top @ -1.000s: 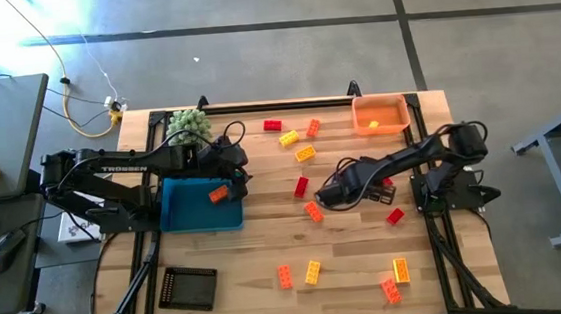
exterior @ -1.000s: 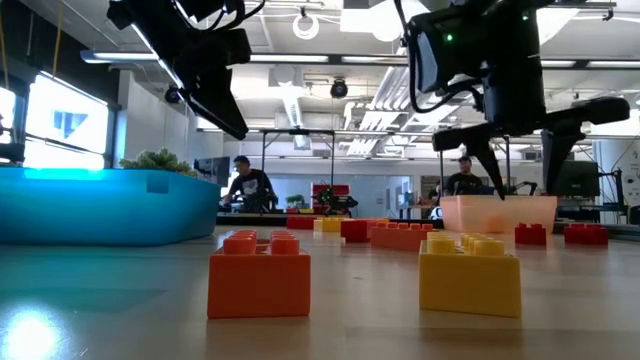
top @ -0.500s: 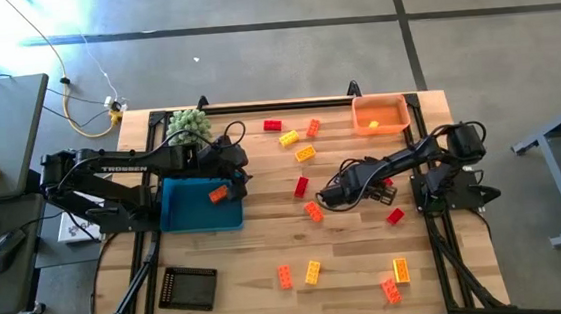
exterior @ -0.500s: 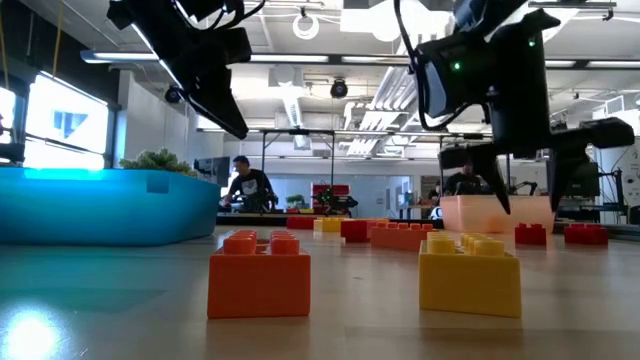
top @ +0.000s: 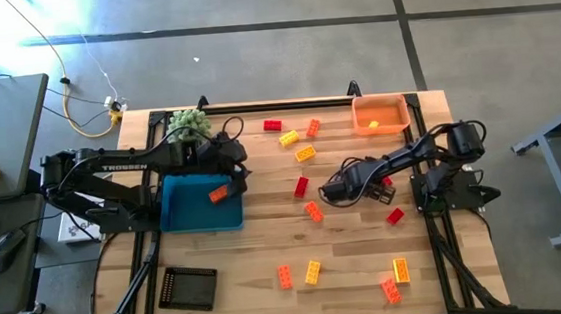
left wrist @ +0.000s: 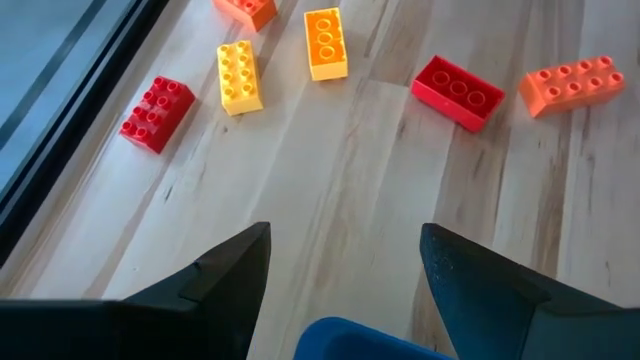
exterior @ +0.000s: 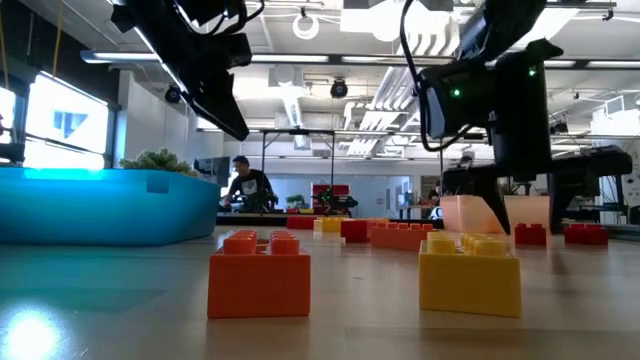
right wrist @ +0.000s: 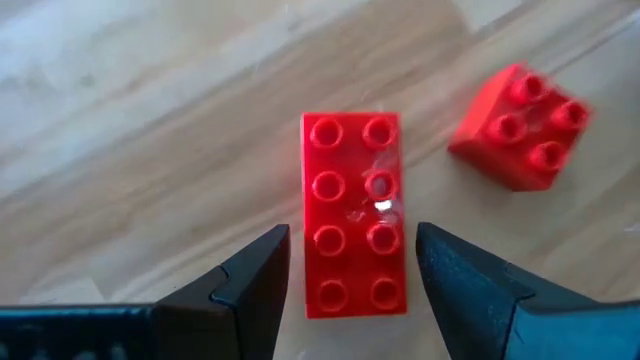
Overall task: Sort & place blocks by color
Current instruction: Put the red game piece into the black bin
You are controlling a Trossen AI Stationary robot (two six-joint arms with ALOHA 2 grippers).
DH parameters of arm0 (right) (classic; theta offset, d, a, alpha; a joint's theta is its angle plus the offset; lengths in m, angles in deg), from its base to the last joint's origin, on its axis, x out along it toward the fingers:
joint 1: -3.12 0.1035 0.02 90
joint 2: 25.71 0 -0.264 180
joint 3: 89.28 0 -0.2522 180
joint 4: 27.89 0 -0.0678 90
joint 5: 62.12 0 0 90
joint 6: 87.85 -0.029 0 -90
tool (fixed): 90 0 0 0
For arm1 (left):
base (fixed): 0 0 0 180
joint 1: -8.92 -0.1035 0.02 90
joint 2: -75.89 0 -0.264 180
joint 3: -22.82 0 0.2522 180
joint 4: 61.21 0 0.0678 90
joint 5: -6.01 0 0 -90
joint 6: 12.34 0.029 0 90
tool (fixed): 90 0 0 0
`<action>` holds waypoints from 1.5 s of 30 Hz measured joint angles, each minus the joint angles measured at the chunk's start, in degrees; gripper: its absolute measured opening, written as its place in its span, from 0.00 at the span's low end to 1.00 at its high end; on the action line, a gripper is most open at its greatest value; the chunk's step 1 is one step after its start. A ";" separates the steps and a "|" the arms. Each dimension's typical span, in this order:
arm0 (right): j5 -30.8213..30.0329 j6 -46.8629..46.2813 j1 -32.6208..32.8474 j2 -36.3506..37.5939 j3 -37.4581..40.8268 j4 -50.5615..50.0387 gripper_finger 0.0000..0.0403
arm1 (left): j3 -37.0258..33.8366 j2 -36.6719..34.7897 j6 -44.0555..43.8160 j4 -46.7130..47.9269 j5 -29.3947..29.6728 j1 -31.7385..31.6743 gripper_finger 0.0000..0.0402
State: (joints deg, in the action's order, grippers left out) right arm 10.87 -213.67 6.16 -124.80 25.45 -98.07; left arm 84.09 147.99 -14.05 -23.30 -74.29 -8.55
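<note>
I have the right claw (right wrist: 350,270) over the middle-right of the bench (top: 267,238), its fingers parted and straddling a long red brick (right wrist: 353,213) that lies flat, studs up, with nothing gripped yet. A smaller red brick (right wrist: 520,130) sits just beside it, tilted, clear of the fingers. From overhead the right arm partly hides the long one, so I place it by the wrist view alone.

The left claw (left wrist: 345,265) waits partly open and empty above the near edge of the blue tray (top: 199,208), where one orange brick (top: 217,193) already lies. A yellow brick (top: 371,124) rests in the orange tray (top: 397,103) at the far right corner.

The other blocks remain scattered: red, orange and yellow ones near the far edge, a red (top: 301,185) and an orange (top: 313,211) mid-bench, and several along the near edge. The red ones have no tray that I can make out.

I judge the long red brick light, rigid and smooth-sided, unlikely to crush but apt to skate or twist on the wood if pinched off-centre. The best hold looks to be across its two long flat sides at mid-length, below the studs, with the fingers coming straight down so the neighbour is not nudged.
</note>
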 joint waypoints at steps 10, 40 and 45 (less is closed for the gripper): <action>0.55 3.60 -0.08 0.31 2.45 5.36 0.32 | 0.00 0.00 -0.01 0.00 -0.02 -0.41 0.61; 7.59 71.77 -0.05 19.22 -2.75 30.04 0.29 | -0.02 0.00 -13.33 -9.49 -24.18 1.82 0.61; 10.59 80.09 -0.05 20.31 -2.75 40.34 0.29 | -0.02 0.00 -19.14 -15.81 -25.16 4.64 0.61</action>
State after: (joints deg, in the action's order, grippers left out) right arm 21.46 -133.58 6.10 -104.48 22.70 -57.73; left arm 84.07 147.99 -33.19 -39.12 -99.45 -3.91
